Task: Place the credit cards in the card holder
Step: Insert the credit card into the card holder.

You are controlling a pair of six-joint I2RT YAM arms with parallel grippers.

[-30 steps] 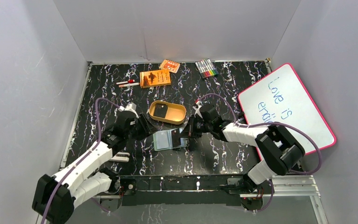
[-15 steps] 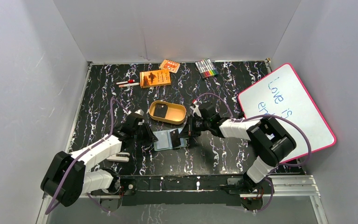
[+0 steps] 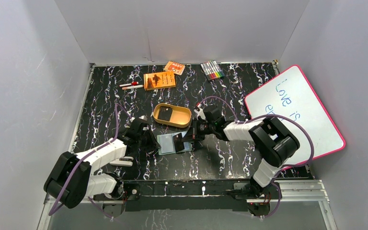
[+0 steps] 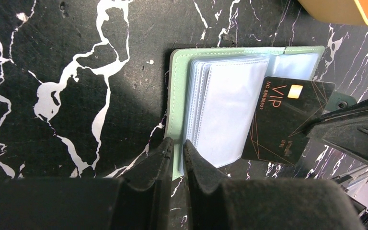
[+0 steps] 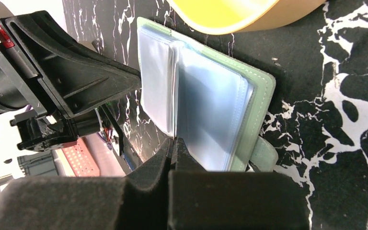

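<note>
The card (image 4: 287, 120), likely stiff, slick and light, is pinched at one edge by the right claw (image 5: 174, 148) (left claw (image 4: 176, 152) nips the cover of the card holder (image 4: 175, 110)), a good hold for steering.

Table (image 3: 230, 160): black marble pattern with white veining.
Card holder (image 4: 220, 110): pale green cover; clear sleeves with a light blue tint.
Credit card (image 4: 280, 122): black, with copper "VIP" lettering, fine copper lines and a small gold square.
Left gripper (image 4: 177, 143) and right gripper (image 5: 174, 143): matte black.
Oval tin (image 3: 188, 118): yellow inside, tan outside.
Booklet (image 3: 159, 80): orange with dark print.
Small packet (image 3: 174, 67): orange with pale markings.
Markers (image 3: 212, 70): mixed colours.
Whiteboard (image 3: 302, 120): white face, pink-red border, blue handwriting.
Walls (image 3: 172, 28): plain pale grey.
</note>
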